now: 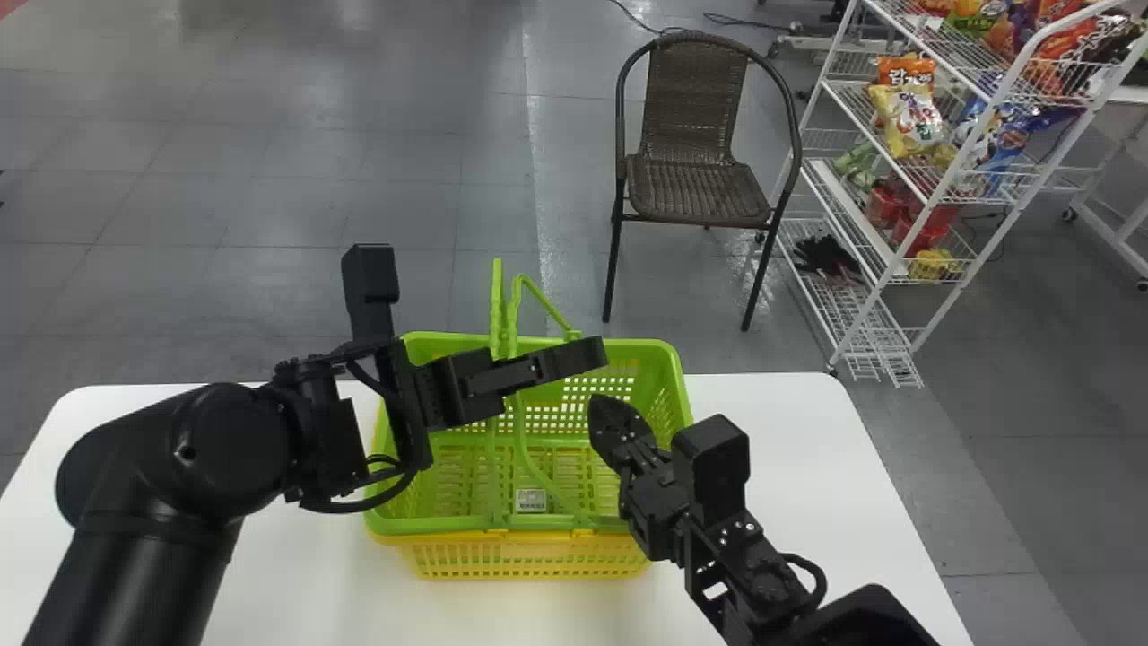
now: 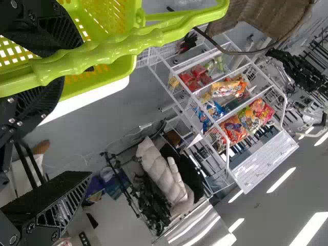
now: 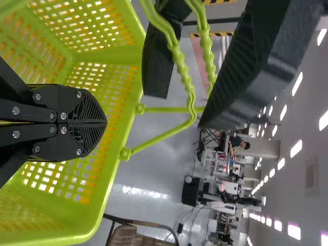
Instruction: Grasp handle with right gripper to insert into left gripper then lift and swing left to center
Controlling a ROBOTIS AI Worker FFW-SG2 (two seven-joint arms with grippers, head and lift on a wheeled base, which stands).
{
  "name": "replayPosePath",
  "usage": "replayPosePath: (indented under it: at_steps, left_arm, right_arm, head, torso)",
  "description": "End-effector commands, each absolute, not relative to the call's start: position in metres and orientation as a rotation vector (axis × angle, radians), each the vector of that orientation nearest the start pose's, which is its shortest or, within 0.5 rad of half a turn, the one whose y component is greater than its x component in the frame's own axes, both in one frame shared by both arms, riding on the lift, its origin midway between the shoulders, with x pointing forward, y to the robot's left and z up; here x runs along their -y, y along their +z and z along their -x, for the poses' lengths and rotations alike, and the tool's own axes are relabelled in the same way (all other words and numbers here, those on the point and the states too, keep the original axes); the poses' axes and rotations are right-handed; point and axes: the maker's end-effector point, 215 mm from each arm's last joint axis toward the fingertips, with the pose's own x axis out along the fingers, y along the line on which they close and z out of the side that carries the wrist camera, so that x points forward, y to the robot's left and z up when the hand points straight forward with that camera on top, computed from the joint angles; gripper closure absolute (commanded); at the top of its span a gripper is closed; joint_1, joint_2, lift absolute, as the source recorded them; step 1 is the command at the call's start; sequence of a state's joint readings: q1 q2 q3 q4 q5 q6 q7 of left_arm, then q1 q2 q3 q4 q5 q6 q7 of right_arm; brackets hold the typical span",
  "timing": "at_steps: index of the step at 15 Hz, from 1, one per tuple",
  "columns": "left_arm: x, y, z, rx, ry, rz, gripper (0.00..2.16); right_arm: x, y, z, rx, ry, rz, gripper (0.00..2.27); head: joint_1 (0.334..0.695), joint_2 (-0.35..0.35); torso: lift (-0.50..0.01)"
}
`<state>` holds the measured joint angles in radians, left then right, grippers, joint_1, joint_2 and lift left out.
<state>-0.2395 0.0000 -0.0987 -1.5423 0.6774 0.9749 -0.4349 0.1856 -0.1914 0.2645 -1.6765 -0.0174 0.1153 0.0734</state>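
Handle (image 1: 497, 309) raised between the left gripper's (image 1: 482, 302) spread fingers

Left gripper: fingers wide apart, not clamped. We note the green handle passing through the gap as two upright bars with ribbed grips, side by side; whether either bar touches a finger we cannot tell. In the left wrist view we see a ribbed grip crossing close by.

Right gripper (image 1: 604, 411): fingers pressed together, nothing between them, poised over the right part of the green basket (image 1: 662, 368), apart from the handle. The right wrist view gives us both bars hinged at the basket's rim.

Basket sits nested in a yellow one (image 1: 529, 558), a white label (image 1: 530, 500) inside the green. Both are on the white table (image 1: 762, 484).

Beyond the table we record a dark woven chair (image 1: 691, 188) on grey floor, and to its right a white wire rack (image 1: 1013, 74) stocked with snack bags (image 1: 908, 117).
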Motion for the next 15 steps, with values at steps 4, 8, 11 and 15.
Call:
replayPosePath:
  at_steps: [4,8,11,15]
  left_arm:
    - [0.040,-0.359,-0.527,-0.638,-0.882,0.685,0.08]
    - [0.042,-0.355,-0.532,-0.628,-0.884,0.684,0.09]
    - [0.042,-0.355,-0.530,-0.655,-0.893,0.730,0.09]
    - [0.043,-0.359,-0.530,-0.670,-0.893,0.737,0.10]
  right_arm:
    - [0.230,-0.428,-0.482,-0.170,0.191,0.073,2.11]
    - [0.278,-0.441,-0.449,-0.142,0.126,0.055,2.11]
    - [0.297,-0.448,-0.424,-0.102,0.104,0.055,2.03]
    - [0.316,-0.451,-0.392,-0.057,0.079,0.032,1.63]
  head:
    - [0.695,-0.227]
    - [0.695,-0.311]
    - [0.695,-0.345]
    - [0.695,-0.350]
  torso:
    - [0.000]
    - [0.000]
    - [0.000]
    - [0.000]
